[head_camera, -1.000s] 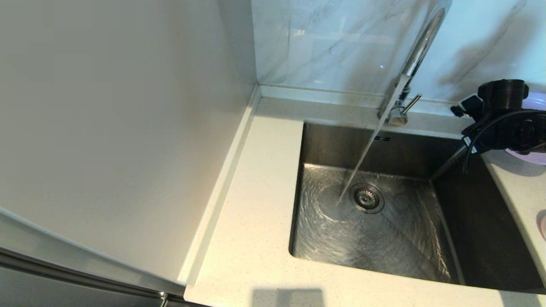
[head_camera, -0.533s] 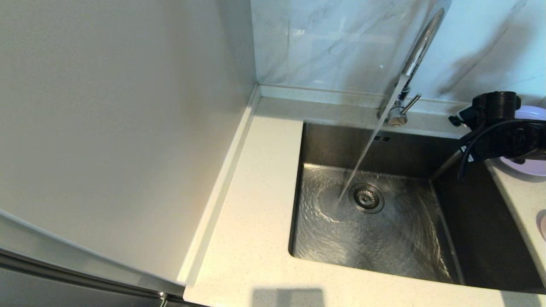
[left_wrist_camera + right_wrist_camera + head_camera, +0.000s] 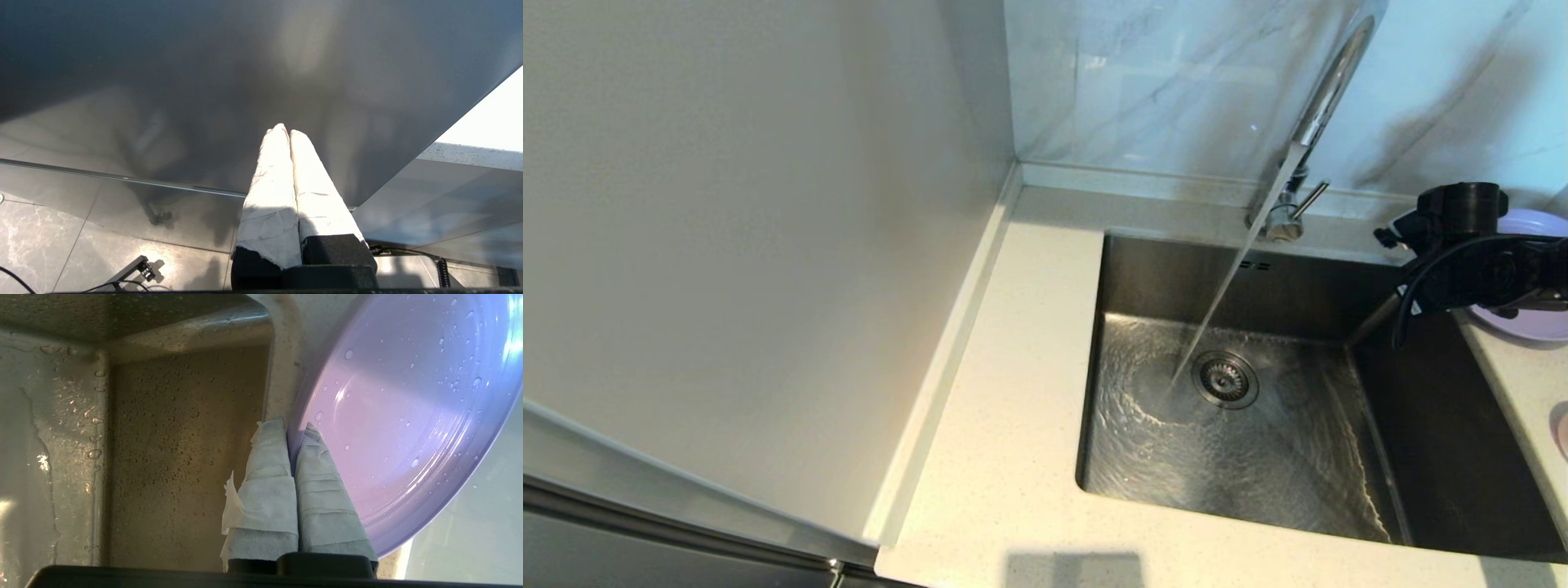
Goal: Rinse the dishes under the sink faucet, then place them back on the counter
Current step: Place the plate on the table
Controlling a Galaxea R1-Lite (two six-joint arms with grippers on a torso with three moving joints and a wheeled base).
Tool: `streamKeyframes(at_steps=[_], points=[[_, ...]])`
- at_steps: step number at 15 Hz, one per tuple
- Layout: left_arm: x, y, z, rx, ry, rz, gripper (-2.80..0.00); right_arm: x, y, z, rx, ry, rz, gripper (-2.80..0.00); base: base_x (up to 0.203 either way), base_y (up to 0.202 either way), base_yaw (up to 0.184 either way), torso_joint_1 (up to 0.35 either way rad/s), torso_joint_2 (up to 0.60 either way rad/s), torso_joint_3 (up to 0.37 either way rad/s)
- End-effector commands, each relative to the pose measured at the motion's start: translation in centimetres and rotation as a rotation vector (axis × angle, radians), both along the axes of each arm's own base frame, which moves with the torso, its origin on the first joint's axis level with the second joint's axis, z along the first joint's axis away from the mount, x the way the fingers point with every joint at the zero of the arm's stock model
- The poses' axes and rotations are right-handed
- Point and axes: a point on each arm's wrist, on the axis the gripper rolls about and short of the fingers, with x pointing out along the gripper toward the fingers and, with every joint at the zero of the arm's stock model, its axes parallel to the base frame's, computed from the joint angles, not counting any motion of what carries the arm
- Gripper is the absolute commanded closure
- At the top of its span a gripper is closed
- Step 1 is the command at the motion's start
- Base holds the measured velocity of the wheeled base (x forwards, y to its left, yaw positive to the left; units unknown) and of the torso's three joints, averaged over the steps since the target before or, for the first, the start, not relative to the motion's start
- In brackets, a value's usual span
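The right gripper (image 3: pixel 292 430) is squeezed tight on the rim of the lavender plate (image 3: pixel 408 416). Its two fingers (image 3: pixel 269 473) are wrapped in white cloth, one on each side of the plate's edge. The plate is wet, with little water drops all over it. In the head view the plate (image 3: pixel 1531 322) is at the far right corner of the sink (image 3: pixel 1241 441), over the counter (image 3: pixel 1005 457) there, and the black right arm covers part of it.

A bit of the pale pink dish (image 3: pixel 1561 431) peeks in at the right edge, on the counter beside the sink.

Water runs from the sink faucet (image 3: pixel 1311 131) in a thin stream and lands next to the round drain (image 3: pixel 1225 380). The sink floor is rippling with water.

The left gripper (image 3: pixel 286 130) hangs far from the sink, above a tiled floor, with its wrapped fingers pressed together and holding nothing.
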Motion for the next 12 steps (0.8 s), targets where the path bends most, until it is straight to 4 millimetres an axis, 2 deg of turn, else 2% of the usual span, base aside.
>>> streamKeyframes(at_steps=[1, 7, 8, 12], points=[[0.00, 0.00, 0.00, 0.000, 0.000, 0.000, 0.00, 0.09, 0.10, -0.17, -0.003, 0.007, 0.001, 0.00, 0.000, 0.000, 0.000, 0.000, 0.00, 0.000], [0.00, 0.00, 0.00, 0.000, 0.000, 0.000, 0.00, 0.31, 0.06, -0.74, 0.000, 0.019, 0.001, 0.00, 0.000, 0.000, 0.000, 0.000, 0.00, 0.000], [0.00, 0.00, 0.00, 0.000, 0.000, 0.000, 0.00, 0.32, 0.06, -0.73, -0.001, 0.018, 0.001, -2.80, 0.000, 0.000, 0.000, 0.000, 0.00, 0.000], [0.00, 0.00, 0.00, 0.000, 0.000, 0.000, 0.00, 0.32, 0.06, -0.73, 0.000, 0.016, 0.001, -2.80, 0.000, 0.000, 0.000, 0.000, 0.00, 0.000]])
